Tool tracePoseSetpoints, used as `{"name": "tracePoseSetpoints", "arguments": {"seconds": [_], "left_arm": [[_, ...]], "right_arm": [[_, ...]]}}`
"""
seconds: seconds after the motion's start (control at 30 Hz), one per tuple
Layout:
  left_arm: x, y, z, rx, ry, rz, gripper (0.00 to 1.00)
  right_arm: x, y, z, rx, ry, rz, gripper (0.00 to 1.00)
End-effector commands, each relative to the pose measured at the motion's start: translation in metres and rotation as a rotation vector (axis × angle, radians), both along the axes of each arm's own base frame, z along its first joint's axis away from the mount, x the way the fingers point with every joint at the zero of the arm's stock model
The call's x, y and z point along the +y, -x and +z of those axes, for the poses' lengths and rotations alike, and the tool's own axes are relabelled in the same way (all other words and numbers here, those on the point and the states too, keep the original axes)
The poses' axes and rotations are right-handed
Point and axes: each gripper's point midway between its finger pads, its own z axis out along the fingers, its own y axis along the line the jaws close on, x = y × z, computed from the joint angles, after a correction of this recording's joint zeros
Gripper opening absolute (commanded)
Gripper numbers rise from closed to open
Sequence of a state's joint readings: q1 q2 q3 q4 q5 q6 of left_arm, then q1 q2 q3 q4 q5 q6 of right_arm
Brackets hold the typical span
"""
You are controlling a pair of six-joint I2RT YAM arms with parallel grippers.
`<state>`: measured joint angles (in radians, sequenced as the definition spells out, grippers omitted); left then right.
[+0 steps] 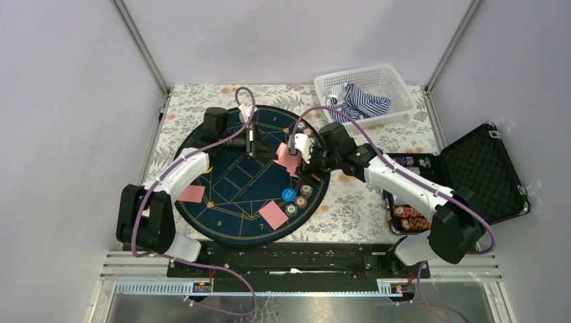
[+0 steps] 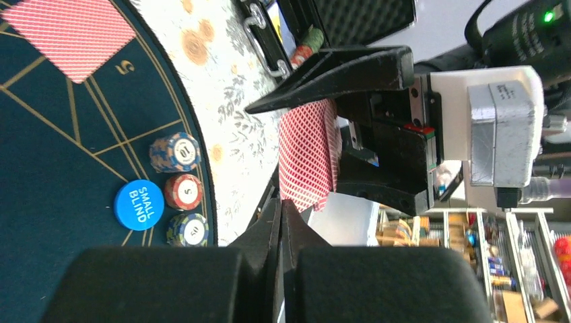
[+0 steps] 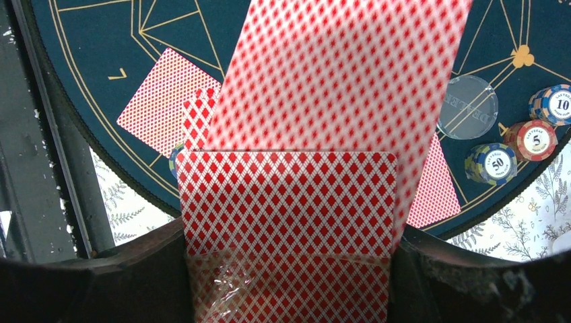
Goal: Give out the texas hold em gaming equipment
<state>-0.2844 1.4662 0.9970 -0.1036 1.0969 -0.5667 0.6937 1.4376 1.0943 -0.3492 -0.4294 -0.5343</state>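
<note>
Holding red-diamond-backed paper card deck (image 3: 289, 202) clamped in R gripper (image 1: 296, 152) above right part of round navy gold-lined mat (image 1: 229, 182), w/ one card (image 3: 337, 74) poking out leftward, long axis toward L gripper (image 2: 281, 212), jaws apparently pressed together on its tip, so L arm nearest.

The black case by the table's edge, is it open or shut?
Open. The black foam-lined case has its lid swung back, showing the padding inside, with rows of round poker chips in its base.

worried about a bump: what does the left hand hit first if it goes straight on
Most likely the red-backed cards clamped in the right hand; the left hand points at their near edge, depth unclear.
</note>
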Motion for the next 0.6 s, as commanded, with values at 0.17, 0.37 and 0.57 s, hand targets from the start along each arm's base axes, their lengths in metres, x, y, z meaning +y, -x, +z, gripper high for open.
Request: {"name": "tracePoseSetpoints", "arguments": {"seconds": [0.17, 0.37, 0.57], "left_arm": [[0.057, -0.024, 0.016, -0.118, -0.001, 0.126, 0.0], [0.092, -0.016, -0.018, -0.099, -0.12, 0.098, 0.0], [0.092, 0.023, -0.063, -0.008, -0.128, 0.02, 0.0]], "right_arm": [[0.01, -0.005, 0.026, -0.077, -0.067, 0.018, 0.0], [0.011, -0.005, 0.026, -0.077, -0.068, 0.018, 0.0], [0.012, -0.006, 0.025, -0.07, -0.064, 0.017, 0.0]]}}
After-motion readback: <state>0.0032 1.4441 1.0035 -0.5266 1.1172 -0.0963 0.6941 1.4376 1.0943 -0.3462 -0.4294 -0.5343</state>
